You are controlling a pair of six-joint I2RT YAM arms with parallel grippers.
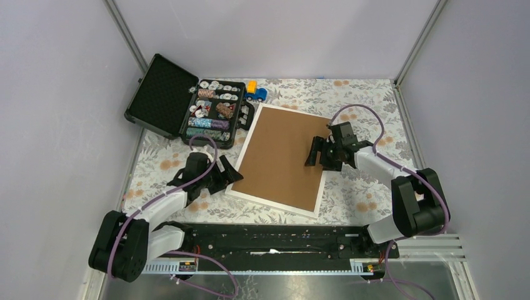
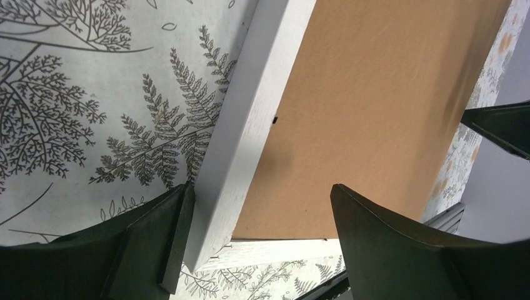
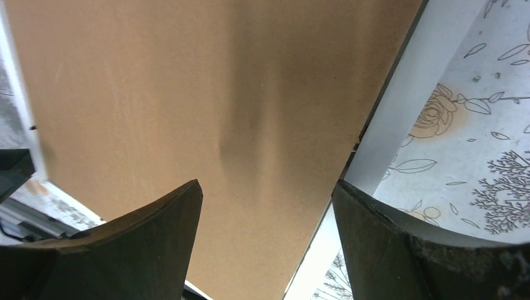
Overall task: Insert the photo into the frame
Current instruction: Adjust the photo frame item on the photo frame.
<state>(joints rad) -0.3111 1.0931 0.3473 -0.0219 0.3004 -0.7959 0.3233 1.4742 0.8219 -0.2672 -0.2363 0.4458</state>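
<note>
So the frame [image 1: 281, 156] is lying face down mid-table on the floral cloth [image 1: 362, 194], brown back up. The left gripper [image 1: 228, 175] is wide open with nothing in it, straddling the white moulding by the near-left corner. The right gripper [image 1: 320, 159] is spread wide too, also empty, one finger over the brown back and the other by the right edge.
</note>
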